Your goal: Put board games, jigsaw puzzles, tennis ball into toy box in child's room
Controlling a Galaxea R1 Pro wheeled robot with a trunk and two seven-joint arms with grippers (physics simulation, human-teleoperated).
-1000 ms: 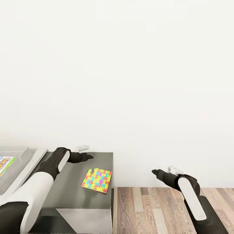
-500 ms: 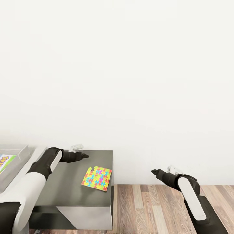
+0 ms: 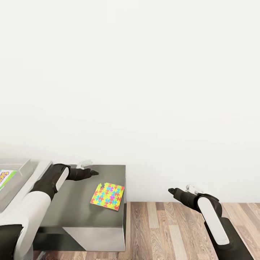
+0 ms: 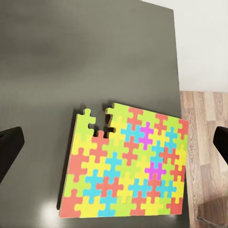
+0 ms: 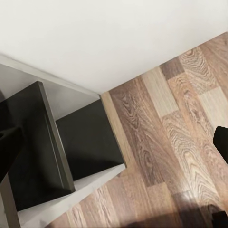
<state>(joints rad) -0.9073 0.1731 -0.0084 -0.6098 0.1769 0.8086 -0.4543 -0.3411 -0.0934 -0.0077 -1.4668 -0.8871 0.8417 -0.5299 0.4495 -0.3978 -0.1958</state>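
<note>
One jigsaw puzzle lies flat near the right edge of the table's lower dark grey section; in the left wrist view the jigsaw puzzle has a piece-shaped gap at one edge. My left gripper hovers above the table, behind and left of the puzzle, open and holding nothing; the left gripper has its fingers wide apart, clear of the sheet. The toy box sits at the far left with a board game inside. My right gripper hangs open over the floor, right of the table.
A plain white wall stands right behind the table. Wood-plank floor spreads to the right of it. The right wrist view looks down on the table's dark end panels and the floor.
The head view has shifted slightly, so table and floor sit higher in the picture. My left arm has drawn back a little to the left. The puzzle and right arm have not moved.
</note>
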